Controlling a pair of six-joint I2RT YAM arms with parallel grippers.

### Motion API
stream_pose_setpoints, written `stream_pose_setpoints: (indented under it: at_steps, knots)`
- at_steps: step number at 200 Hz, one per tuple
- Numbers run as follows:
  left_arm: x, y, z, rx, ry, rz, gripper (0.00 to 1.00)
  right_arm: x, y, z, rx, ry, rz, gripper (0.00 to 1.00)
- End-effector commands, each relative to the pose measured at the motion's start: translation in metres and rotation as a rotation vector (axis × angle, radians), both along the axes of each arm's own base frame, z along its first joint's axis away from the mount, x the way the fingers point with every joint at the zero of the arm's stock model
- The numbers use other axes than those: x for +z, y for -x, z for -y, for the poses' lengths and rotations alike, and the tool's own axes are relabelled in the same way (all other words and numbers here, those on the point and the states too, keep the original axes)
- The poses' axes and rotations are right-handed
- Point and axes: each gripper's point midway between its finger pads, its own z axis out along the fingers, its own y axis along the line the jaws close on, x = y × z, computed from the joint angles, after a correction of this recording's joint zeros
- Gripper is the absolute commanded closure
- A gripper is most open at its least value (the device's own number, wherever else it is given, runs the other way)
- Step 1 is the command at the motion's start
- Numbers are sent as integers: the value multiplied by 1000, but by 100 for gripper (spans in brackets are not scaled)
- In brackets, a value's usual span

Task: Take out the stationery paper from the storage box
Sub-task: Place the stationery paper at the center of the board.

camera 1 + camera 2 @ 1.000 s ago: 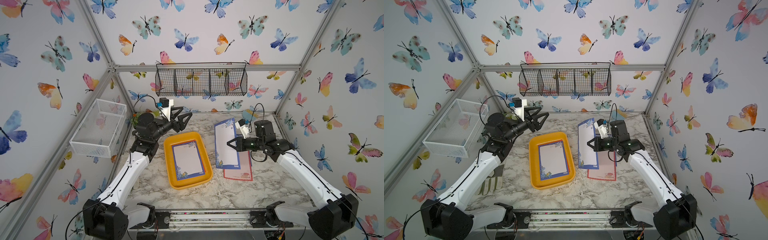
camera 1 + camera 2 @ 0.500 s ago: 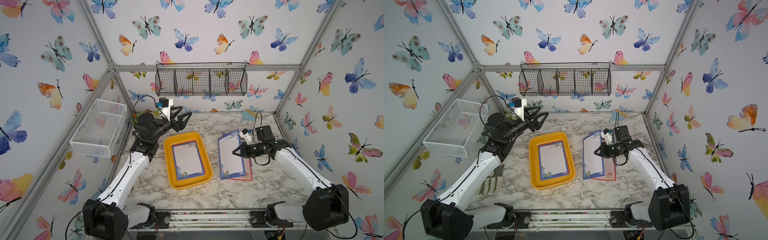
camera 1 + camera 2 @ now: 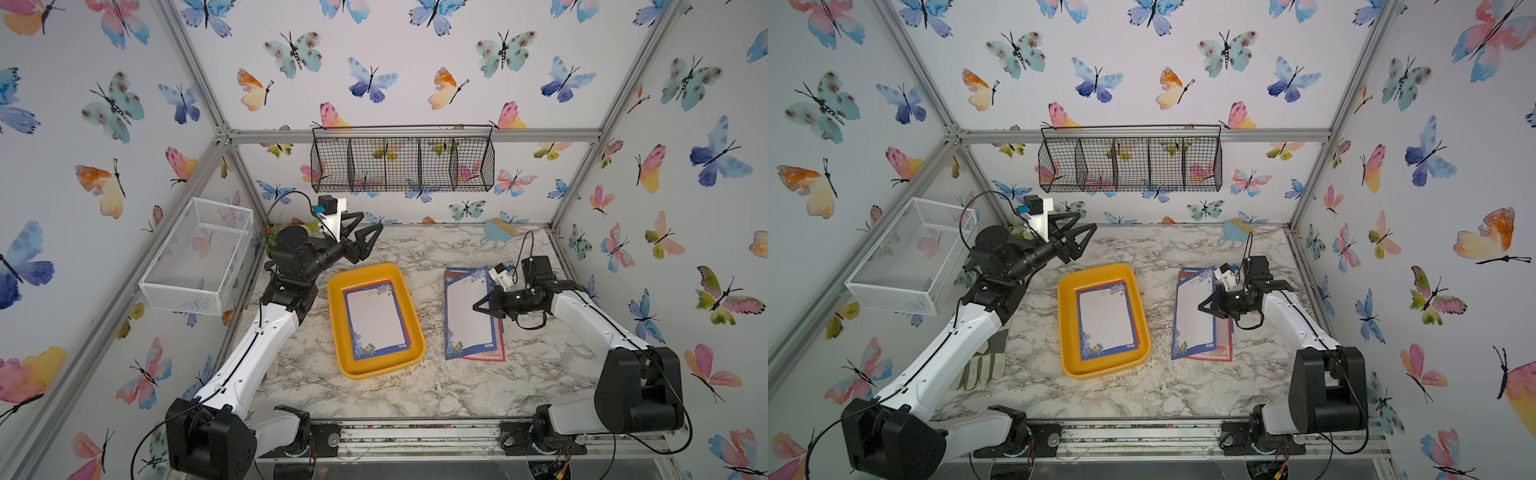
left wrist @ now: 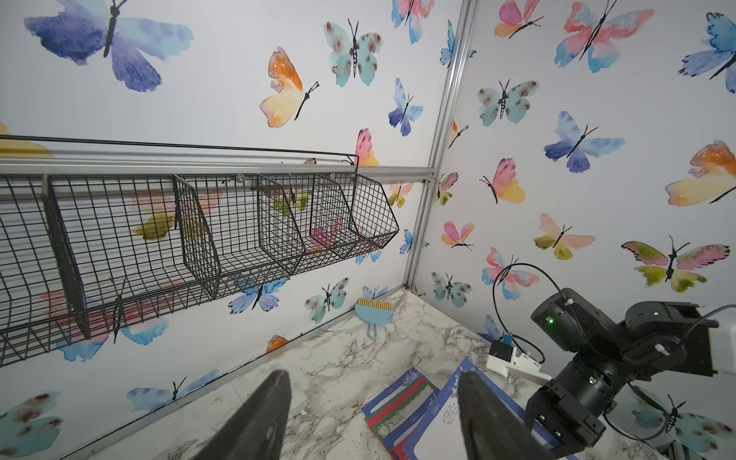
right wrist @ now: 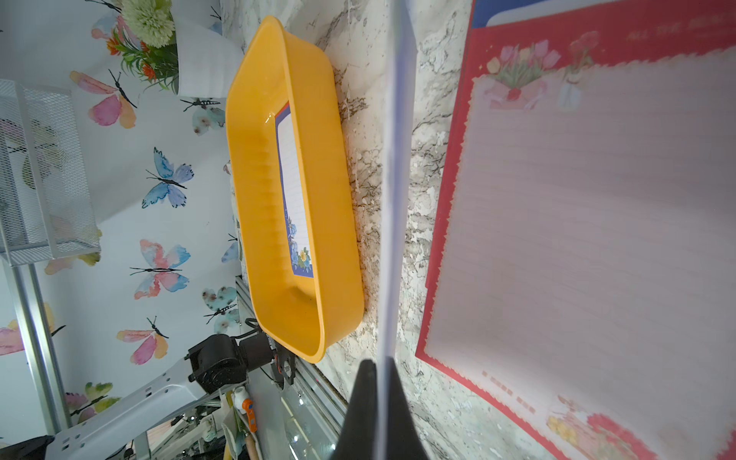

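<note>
Clearly the right gripper (image 3: 478,306) is pressed together on one blue-bordered sheet (image 3: 467,316) of the stationery paper, pinching its long edge (the right wrist view shows this sheet edge-on between the dark fingers (image 5: 360,398)). Just beneath the fingertips a red-bordered sheet (image 5: 577,223) lies flat on the marble table (image 3: 415,390), part of a small pile. Ahead of the fingertips, past the pinched sheet, sits the storage box (image 3: 376,372), with a second blue sheet (image 3: 376,318) lying inside. The left gripper (image 3: 370,224) hangs spread and empty, the box's far end below it.
</note>
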Motion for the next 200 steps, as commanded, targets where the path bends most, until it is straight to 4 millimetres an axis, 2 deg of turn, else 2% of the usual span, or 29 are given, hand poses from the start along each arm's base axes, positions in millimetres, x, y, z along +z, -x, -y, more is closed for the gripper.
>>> stream_pose_setpoints:
  at_steps: [1,53,87,143,200]
  knots:
    - [0,2,-6,26,-8,11,31,1,-2,-3,25,-47,19,98]
    - [0,2,-7,32,-10,15,31,-35,-1,9,-6,-67,-61,98]
    - [-1,1,-6,32,-10,11,30,-56,-1,22,-47,26,-95,98]
    - [-1,1,-6,31,-9,9,30,-83,-3,39,-80,159,-128,97]
    - [-3,0,-7,39,-14,9,30,-107,-13,47,-89,225,-156,97]
